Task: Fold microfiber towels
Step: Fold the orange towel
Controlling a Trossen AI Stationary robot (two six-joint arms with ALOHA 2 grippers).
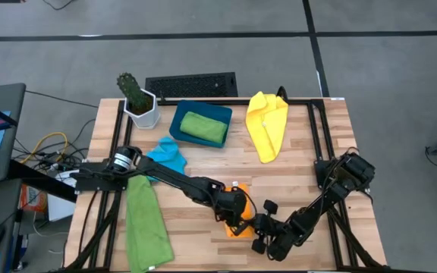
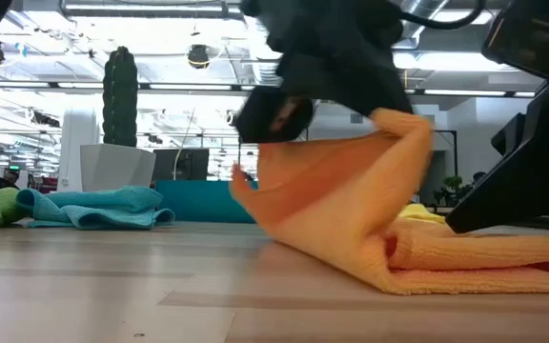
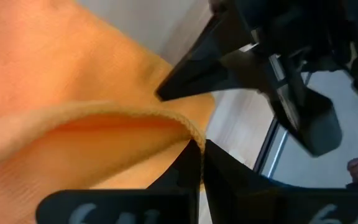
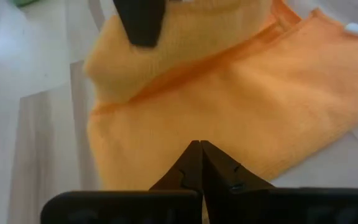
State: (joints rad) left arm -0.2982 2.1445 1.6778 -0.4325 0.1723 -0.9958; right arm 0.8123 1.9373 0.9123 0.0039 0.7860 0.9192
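Mid-fold: left gripper point(image 3: 197, 146), fingers pinched on the hem of the soft orange microfiber towel point(image 2: 370, 219) at the table's front centre, lifts it; right gripper point(image 4: 201, 155), closed and empty, hovers just above; next, likely carry hem across squarely.

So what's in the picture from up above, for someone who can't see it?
Two dark robot arms meet over an orange towel near the front of a wooden table, and the left gripper is shut on it. Around it lie a yellow towel, a blue towel, a green towel, another green one in a tray, and a potted cactus.
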